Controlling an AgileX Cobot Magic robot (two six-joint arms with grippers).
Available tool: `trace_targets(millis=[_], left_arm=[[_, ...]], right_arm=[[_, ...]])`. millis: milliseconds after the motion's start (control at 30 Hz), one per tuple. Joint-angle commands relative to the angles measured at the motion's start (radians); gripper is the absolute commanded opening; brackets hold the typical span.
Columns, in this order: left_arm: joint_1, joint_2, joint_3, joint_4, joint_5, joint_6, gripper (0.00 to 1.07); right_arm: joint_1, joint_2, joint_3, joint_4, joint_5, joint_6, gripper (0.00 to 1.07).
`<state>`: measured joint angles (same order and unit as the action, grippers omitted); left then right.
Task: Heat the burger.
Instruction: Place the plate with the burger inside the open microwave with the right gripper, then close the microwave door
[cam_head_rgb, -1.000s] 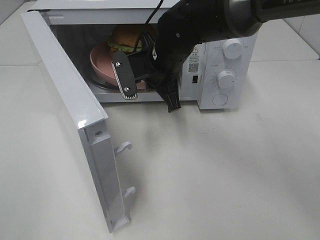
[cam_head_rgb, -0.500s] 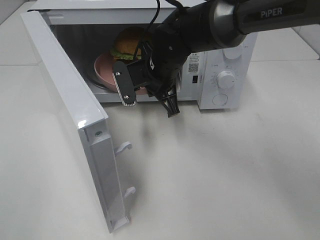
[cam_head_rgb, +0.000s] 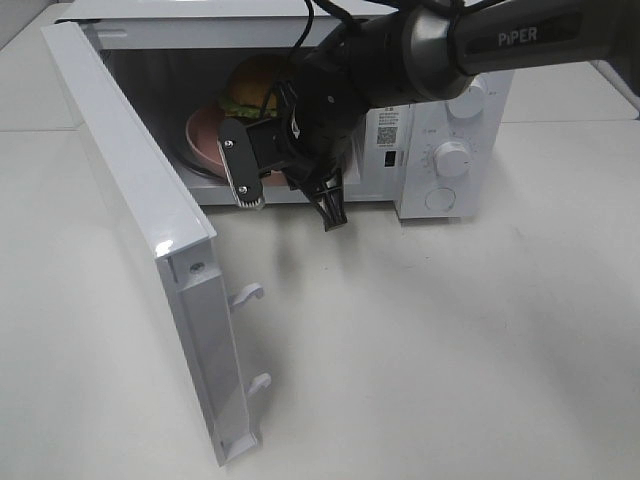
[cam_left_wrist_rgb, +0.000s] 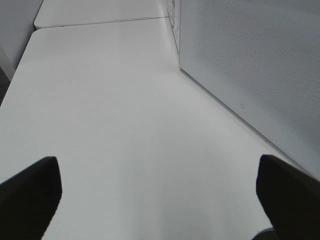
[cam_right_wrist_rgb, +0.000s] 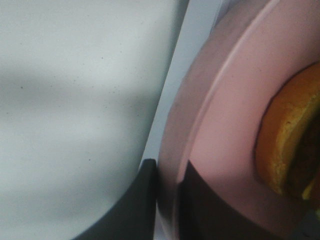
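- Change: the right gripper (cam_right_wrist_rgb: 167, 200) has edged slightly left at the mouth of the microwave (cam_head_rgb: 440, 120). Plate and load have barely moved.
- Right gripper: fingers pinched on the near rim of the pink plate (cam_head_rgb: 203, 140).
- Microwave: door (cam_head_rgb: 130, 190) swung open to the left; contains the plate.
- Plate: carries the burger (cam_head_rgb: 255, 85), which sits inside the cavity towards the far side.
- Left gripper (cam_left_wrist_rgb: 160, 200): fingers spread wide with nothing between them, above the white table (cam_left_wrist_rgb: 110, 100).

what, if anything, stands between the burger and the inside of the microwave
Nothing visible: the golden-brown bun burger with green lettuce already sits on the round pink plate inside the white microwave oven, whose white door stands wide open. The right tool grips the plate's rim, short of the burger.
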<state>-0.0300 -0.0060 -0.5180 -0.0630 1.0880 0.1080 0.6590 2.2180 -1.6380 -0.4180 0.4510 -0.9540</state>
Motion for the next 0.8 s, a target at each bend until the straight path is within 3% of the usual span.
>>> trace_targets(millis=[33, 300, 800], left_arm=[[-0.002, -0.013, 0.000, 0.001, -0.016, -0.004, 0.98], [-0.002, -0.013, 0.000, 0.001, -0.016, -0.004, 0.98], [-0.002, -0.013, 0.000, 0.001, -0.016, -0.004, 0.98]], right_arm=[[-0.003, -0.014, -0.019, -0.024, -0.051, 0.013, 0.17], [-0.004, -0.014, -0.019, -0.036, -0.080, 0.067, 0.37], [-0.002, -0.014, -0.019, -0.068, -0.072, 0.140, 0.37]])
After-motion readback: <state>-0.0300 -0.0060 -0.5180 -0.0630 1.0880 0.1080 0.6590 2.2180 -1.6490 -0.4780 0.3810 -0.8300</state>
